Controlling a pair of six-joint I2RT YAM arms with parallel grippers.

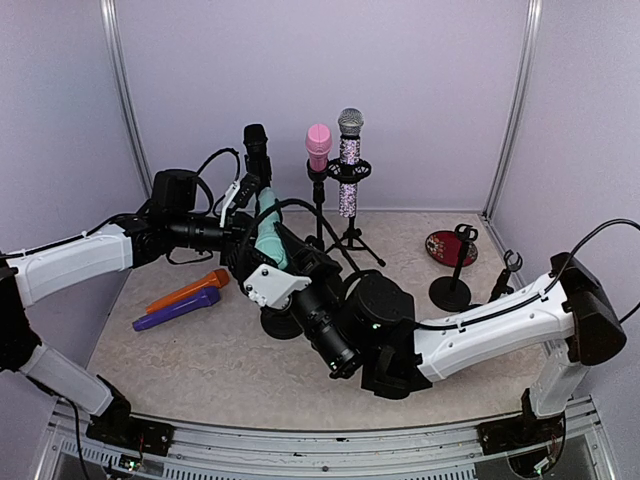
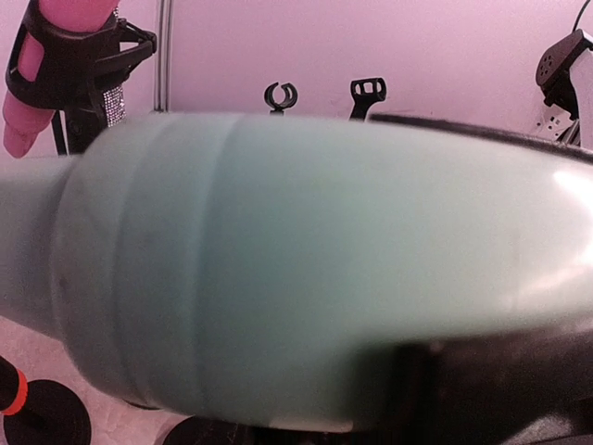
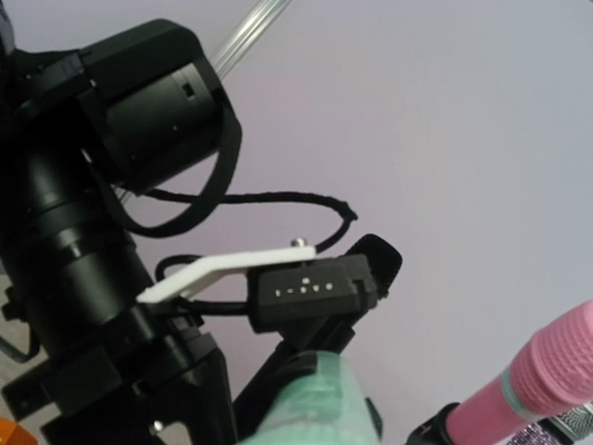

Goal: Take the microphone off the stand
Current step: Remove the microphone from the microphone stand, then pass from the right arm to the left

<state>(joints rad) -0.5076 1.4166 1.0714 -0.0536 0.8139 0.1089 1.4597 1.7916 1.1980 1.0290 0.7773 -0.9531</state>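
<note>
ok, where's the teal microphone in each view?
Top external: teal microphone left of centre, tilted.
Left wrist: teal microphone fills most of the frame, blurred.
Right wrist: teal microphone at bottom centre, only partly in frame.
Shared landmark: pink microphone, top left in left wrist, bottom right in right wrist.

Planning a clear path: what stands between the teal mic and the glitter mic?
The pink mic, on its stand, sits between teal mic and glitter mic; top view.

No legible txt or labels.
</note>
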